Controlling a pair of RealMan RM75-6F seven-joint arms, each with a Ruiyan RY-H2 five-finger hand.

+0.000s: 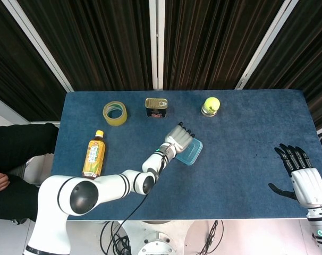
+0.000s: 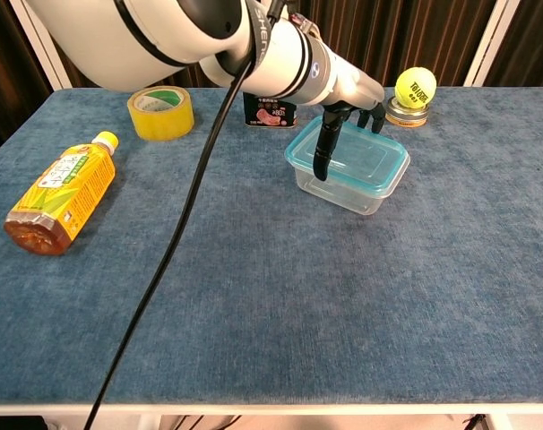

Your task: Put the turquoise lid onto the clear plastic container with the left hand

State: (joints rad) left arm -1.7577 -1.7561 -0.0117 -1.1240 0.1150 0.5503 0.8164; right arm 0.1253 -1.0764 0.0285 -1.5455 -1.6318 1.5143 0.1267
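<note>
Left hand: The left hand (image 2: 350,97) reaches over the lid (image 2: 357,161). Its thumb hangs down the near left side of the lid and its other fingers curl over the far edge, so it grips the lid.
Lid: The lid (image 1: 188,152) is turquoise and sits on top of the box (image 2: 348,190). It looks flat on the box, but it is hard to tell if it is pushed down all the way.
Box: The box is clear plastic. It stands near the middle of the tabletop (image 2: 254,287), a bit toward the far edge.
How it will handle: The lid looks thin, light and a little bendy. The plastic is likely smooth and may slip. The rim is the best place to hold it, one side against the other. The box looks light too, so a hard push at one corner may make it slide or tip.
Right hand: The right hand (image 1: 303,178) is by the near right corner, well apart from the box. Its fingers are spread and it holds nothing.
Other things: A can (image 2: 270,112) stands just behind the hand. A ball (image 2: 416,87) sits on a small tin near the far edge. A tape roll (image 2: 161,113) lies toward the far left corner. A bottle (image 2: 60,193) lies on its side by the left edge.
Tabletop: It is blue and looks soft, like cloth.
Room: Dark curtains (image 1: 113,42) with white posts hang behind the far edge.
</note>
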